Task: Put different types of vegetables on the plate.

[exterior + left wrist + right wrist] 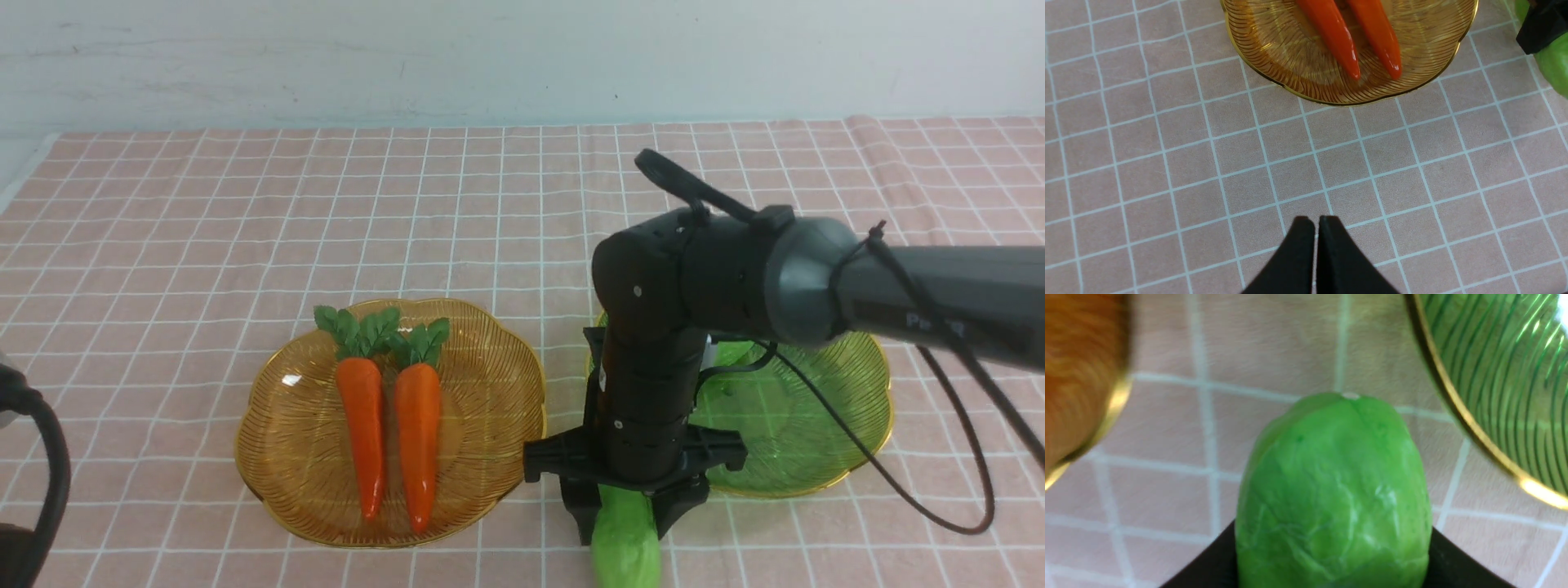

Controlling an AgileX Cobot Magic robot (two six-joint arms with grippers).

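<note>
Where the right gripper (624,529) sits: low over the checked cloth (204,245), jaws clasping a green gourd (627,559) on both flanks.
Resting place of green gourd: on the cloth, between amber plate (261,457) and green plate (816,465).
Two carrots (363,425): side by side on amber plate.
At the left gripper (1316,222): closed, empty.

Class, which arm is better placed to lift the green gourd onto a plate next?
Right. The right claw straddles the green gourd beside the green plate; the left claw is shut over bare cloth, touching nothing.
</note>
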